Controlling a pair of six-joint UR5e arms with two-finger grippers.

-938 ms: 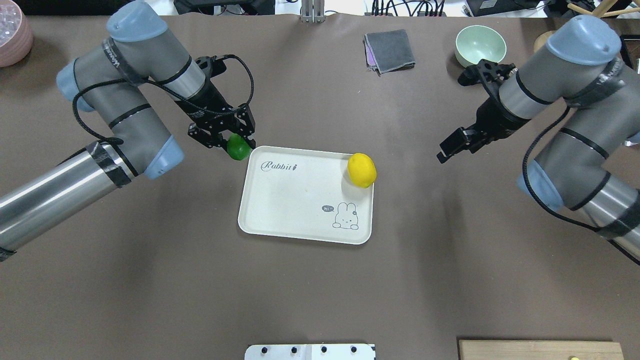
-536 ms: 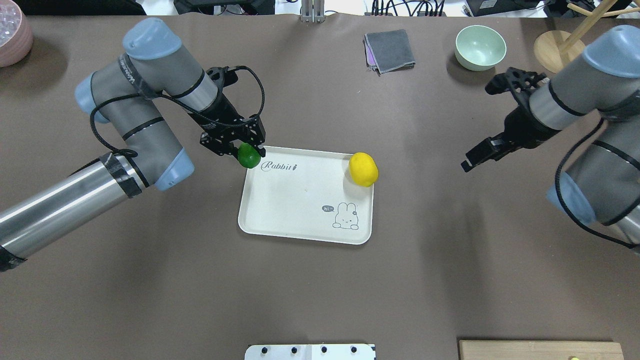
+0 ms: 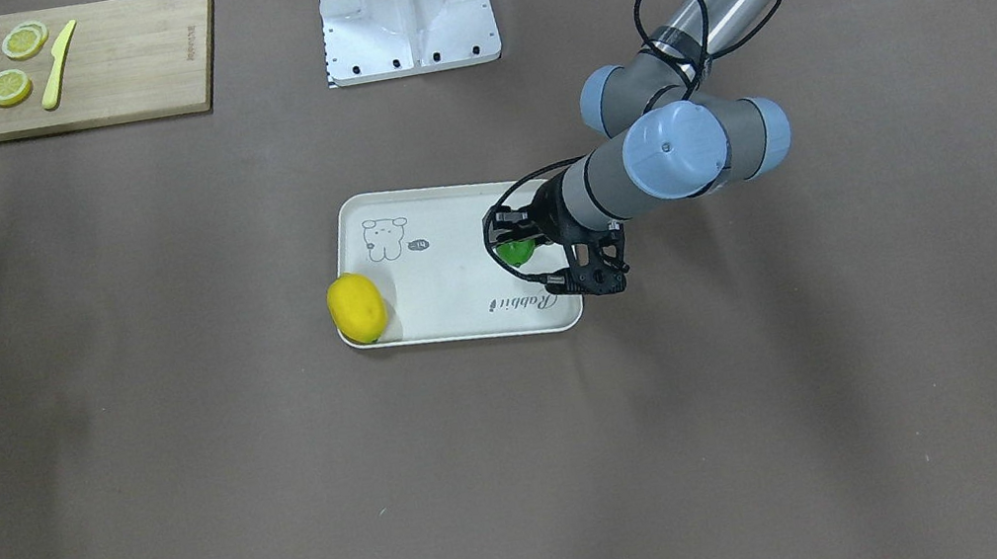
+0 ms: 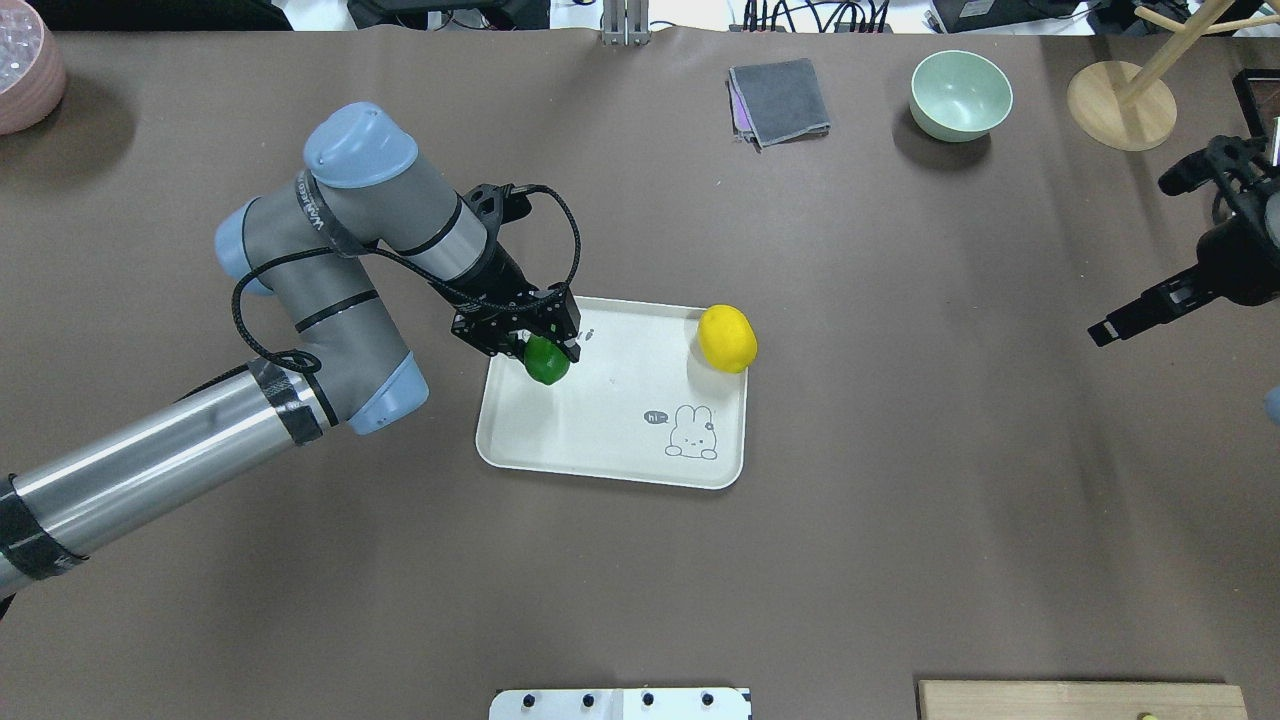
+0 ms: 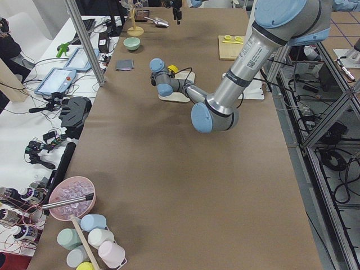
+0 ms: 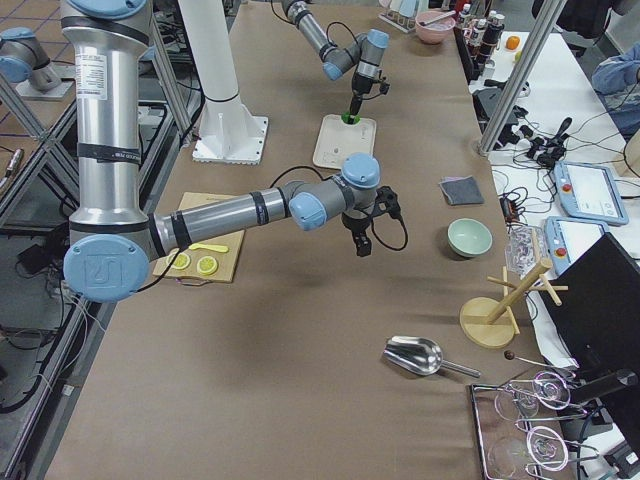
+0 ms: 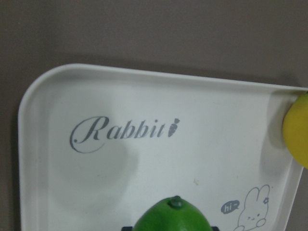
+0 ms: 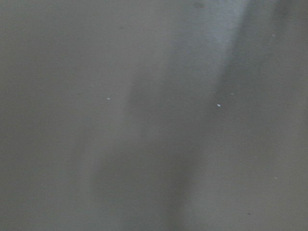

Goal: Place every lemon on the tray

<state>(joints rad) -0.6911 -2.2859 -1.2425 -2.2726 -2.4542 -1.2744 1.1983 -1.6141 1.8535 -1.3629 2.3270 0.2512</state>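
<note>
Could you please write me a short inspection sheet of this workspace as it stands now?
Surface: brown table cover, lying flat.
Job's things: cream tray mid-table; yellow lemon on it at a corner by the rim; green lemon held over the opposite end, contact with the tray unclear.
Clutter: grey cloth, green bowl, wooden stand, pink bowl; cutting board with lemon slices and yellow knife.
Pincers: left pincer shut on the green lemon; right pincer near the table's edge, nothing seen in it, open or shut unclear.
Cables: black cable loops at the left wrist.
Surroundings: side bench with tablets and bottles.
</note>
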